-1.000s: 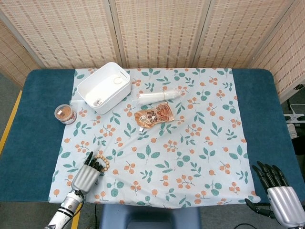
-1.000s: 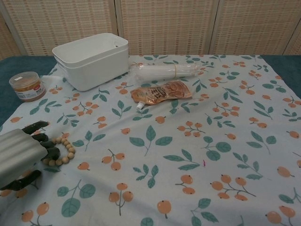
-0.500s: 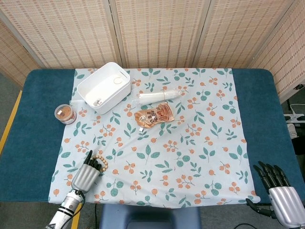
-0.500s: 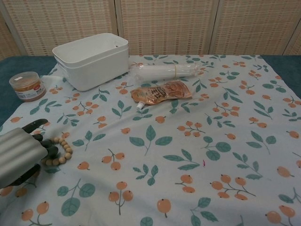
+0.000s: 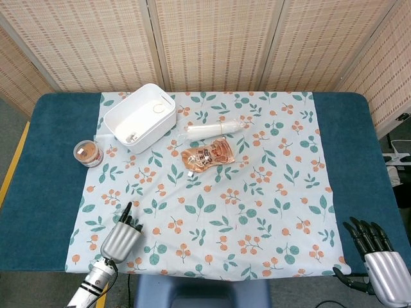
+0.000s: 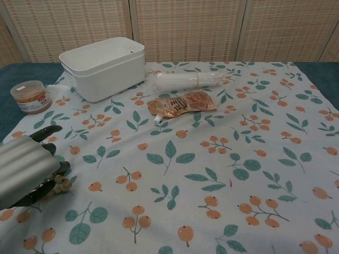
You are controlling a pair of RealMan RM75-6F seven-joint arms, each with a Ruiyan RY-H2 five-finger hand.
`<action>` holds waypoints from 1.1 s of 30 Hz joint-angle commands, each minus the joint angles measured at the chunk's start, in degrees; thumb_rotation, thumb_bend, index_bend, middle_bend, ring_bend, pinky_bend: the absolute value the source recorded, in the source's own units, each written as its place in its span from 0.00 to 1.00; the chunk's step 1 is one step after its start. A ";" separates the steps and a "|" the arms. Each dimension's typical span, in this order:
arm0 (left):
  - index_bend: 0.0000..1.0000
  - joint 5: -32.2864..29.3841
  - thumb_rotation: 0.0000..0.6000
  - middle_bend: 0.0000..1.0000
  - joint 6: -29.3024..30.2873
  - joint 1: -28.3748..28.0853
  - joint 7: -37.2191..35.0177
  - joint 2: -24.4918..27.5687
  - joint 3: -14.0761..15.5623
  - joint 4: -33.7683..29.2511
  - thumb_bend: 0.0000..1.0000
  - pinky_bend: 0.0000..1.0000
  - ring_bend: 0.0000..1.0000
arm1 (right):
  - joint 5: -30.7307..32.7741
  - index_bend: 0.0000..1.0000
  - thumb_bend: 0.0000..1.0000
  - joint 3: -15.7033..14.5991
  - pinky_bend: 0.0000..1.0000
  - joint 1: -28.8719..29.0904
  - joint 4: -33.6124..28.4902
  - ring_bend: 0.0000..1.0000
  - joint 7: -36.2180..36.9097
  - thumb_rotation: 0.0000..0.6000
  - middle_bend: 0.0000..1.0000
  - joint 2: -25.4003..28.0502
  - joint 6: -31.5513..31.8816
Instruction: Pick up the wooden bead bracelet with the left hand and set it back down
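Woven screens backed a counter under a leaf-print cloth. Near its front-left edge the bracelet hung in the left hand, whose fingers curled round it. A level lift and gentle lowering seemed wise. The pouch bore print too small to read. The right hand was spread, holding nothing.

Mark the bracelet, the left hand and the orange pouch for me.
wooden bead bracelet (image 6: pixel 59 185), chest view: beads showing under the fingers.
left hand (image 6: pixel 26 170), chest view: middle of its grey back.
orange pouch (image 5: pixel 207 154), head view: centre of its printed face.
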 commanded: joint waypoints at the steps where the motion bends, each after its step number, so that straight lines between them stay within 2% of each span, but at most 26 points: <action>1: 0.70 0.39 1.00 0.80 0.67 0.01 -0.29 0.28 0.09 -0.40 0.55 0.08 0.38 | 0.02 0.00 0.19 0.03 0.00 -0.02 0.03 0.00 0.07 0.63 0.00 0.02 0.04; 6: 0.70 0.05 1.00 0.80 1.38 -0.86 -1.04 0.09 -0.86 -1.81 0.55 0.09 0.38 | -0.17 0.00 0.19 -0.05 0.00 0.00 -0.01 0.00 0.29 0.63 0.00 0.02 -0.07; 11: 0.65 -1.27 1.00 0.82 4.80 -3.89 -4.39 -1.47 -3.99 -2.85 0.55 0.13 0.43 | -0.31 0.00 0.19 -0.10 0.00 -0.03 0.02 0.00 0.50 0.63 0.00 0.09 -0.02; 13: 0.67 -3.19 1.00 0.85 8.00 -5.68 -9.82 -2.35 -5.41 -2.77 0.55 0.16 0.46 | -0.34 0.00 0.19 -0.15 0.00 -0.03 0.02 0.00 0.65 0.63 0.00 0.16 -0.05; 15: 0.71 -5.05 1.00 0.89 14.45 -7.58 -18.10 -3.22 -6.49 -3.69 0.55 0.19 0.50 | -0.41 0.00 0.19 -0.17 0.00 -0.05 0.06 0.00 0.69 0.63 0.00 0.19 -0.01; 19: 0.75 -8.31 1.00 0.94 31.32 -10.92 -38.79 -2.57 -5.21 -9.58 0.59 0.25 0.56 | -0.37 0.00 0.19 -0.10 0.00 -0.15 0.06 0.00 0.70 0.63 0.00 0.22 0.19; 22: 0.71 -12.30 1.00 0.91 46.39 -15.65 -53.95 2.19 -2.66 -14.52 0.60 0.25 0.56 | -0.27 0.00 0.19 -0.06 0.00 -0.14 0.04 0.00 0.59 0.63 0.00 0.16 0.09; 23: 0.70 -16.03 1.00 0.90 52.45 -18.05 -59.49 5.17 -1.44 -16.32 0.60 0.25 0.56 | -0.29 0.00 0.19 -0.07 0.00 -0.12 0.04 0.00 0.50 0.63 0.00 0.13 0.01; 25: 0.68 -24.26 1.00 0.87 60.84 -21.98 -66.61 10.87 0.28 -19.08 0.60 0.23 0.54 | -0.30 0.00 0.19 -0.10 0.00 -0.08 0.02 0.00 0.39 0.63 0.00 0.08 -0.17; 26: 0.66 -31.01 1.00 0.85 65.32 -24.59 -70.65 15.43 1.15 -20.84 0.60 0.21 0.53 | -0.25 0.00 0.19 -0.09 0.00 -0.05 0.01 0.00 0.30 0.63 0.00 0.03 -0.26; 29: 0.63 -44.93 1.00 0.80 72.44 -30.40 -78.62 26.05 2.00 -23.11 0.61 0.20 0.50 | -0.05 0.00 0.19 0.01 0.00 0.02 -0.09 0.00 0.14 0.63 0.00 -0.05 -0.46; 33: 0.62 -54.89 1.00 0.79 75.31 -34.92 -87.75 35.25 3.91 -22.31 0.61 0.20 0.50 | 0.21 0.00 0.19 0.13 0.00 0.12 -0.14 0.00 0.05 0.63 0.00 -0.15 -0.68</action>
